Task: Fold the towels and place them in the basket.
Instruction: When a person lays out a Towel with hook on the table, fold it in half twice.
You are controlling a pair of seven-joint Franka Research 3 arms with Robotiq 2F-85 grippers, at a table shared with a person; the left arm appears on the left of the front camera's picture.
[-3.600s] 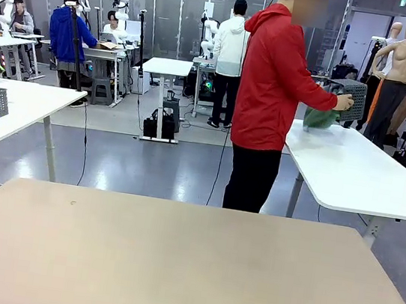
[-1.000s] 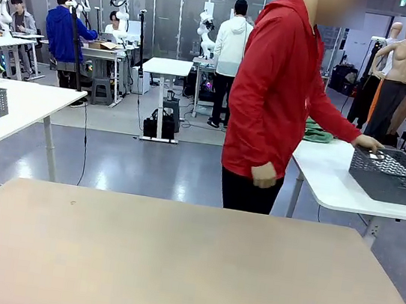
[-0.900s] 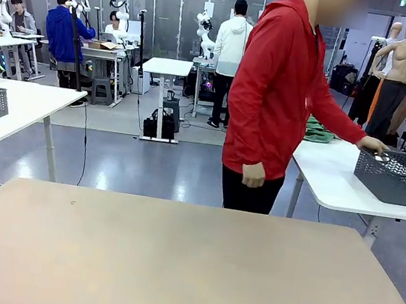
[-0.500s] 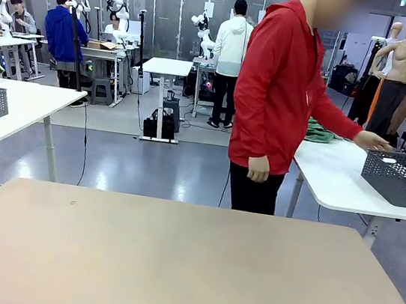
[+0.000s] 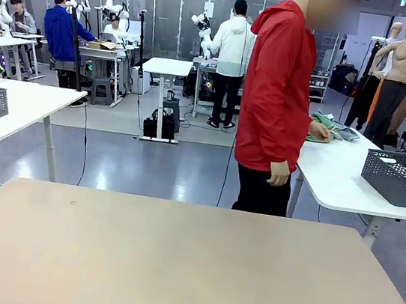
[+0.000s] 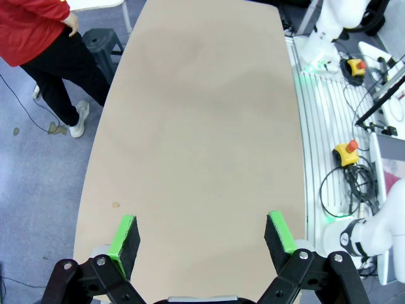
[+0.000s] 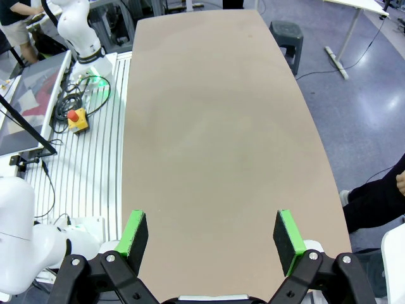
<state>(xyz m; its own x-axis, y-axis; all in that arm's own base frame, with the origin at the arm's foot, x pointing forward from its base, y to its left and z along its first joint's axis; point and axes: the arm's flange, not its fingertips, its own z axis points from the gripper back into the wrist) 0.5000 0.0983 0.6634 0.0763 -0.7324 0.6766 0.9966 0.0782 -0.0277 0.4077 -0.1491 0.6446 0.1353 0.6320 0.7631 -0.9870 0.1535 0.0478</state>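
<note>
Below both my hands lies a bare beige table (image 5: 186,271), smooth, with only a small dark speck near its far left corner. My left gripper (image 6: 201,218) hangs above it with the green pads (image 6: 125,240) spread wide and nothing between them. My right gripper (image 7: 211,215) hangs the same way, jaws wide apart and empty, over the same tabletop.

Beyond my fingertips, past the far edge of the table, the grey floor of a large workroom opens out, with white desks and other people farther back. A person (image 5: 275,94) in a red hooded top and dark trousers stands just past that far edge, turned toward a white table (image 5: 335,182) well beyond my right hand. The towels (image 5: 336,129), green and greyish, lie bunched on that white table, with the person's hand (image 5: 319,130) on them. The basket (image 5: 402,178) stands on the same white table, apart from the towels, farther out on my right hand's side.

A dark stool (image 7: 286,31) stands on the floor beyond the table's far end. Beside my right hand, on a slatted metal base, sits a red stop button (image 7: 77,117).
</note>
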